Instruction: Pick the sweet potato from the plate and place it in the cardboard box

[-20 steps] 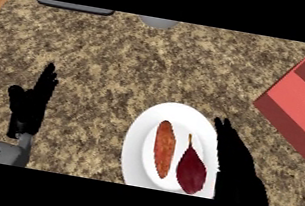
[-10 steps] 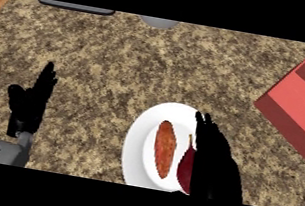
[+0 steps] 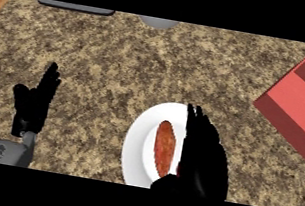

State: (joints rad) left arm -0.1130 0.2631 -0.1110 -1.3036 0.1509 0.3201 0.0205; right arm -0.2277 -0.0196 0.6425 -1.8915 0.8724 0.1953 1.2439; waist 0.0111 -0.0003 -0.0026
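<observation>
Your sweet potato (image 3: 165, 146) lies lengthwise on the white plate (image 3: 137, 145), near the front edge of the speckled desk (image 3: 154, 65) — the dark red thing, now almost wholly hidden under your right hand. Your right hand (image 3: 203, 156) is over the plate's right half, right above the sweet potato. Its fingers (image 3: 196, 122) are stretched out straight, pointing away from you and curled round nothing, though you cannot tell whether they touch the sweet potato. The cardboard box (image 3: 303, 112) — red — sits at the desk's right edge, well apart from the plate. Your left hand (image 3: 34, 103) rests at the lower left, fingers straight and up, holding nothing.
</observation>
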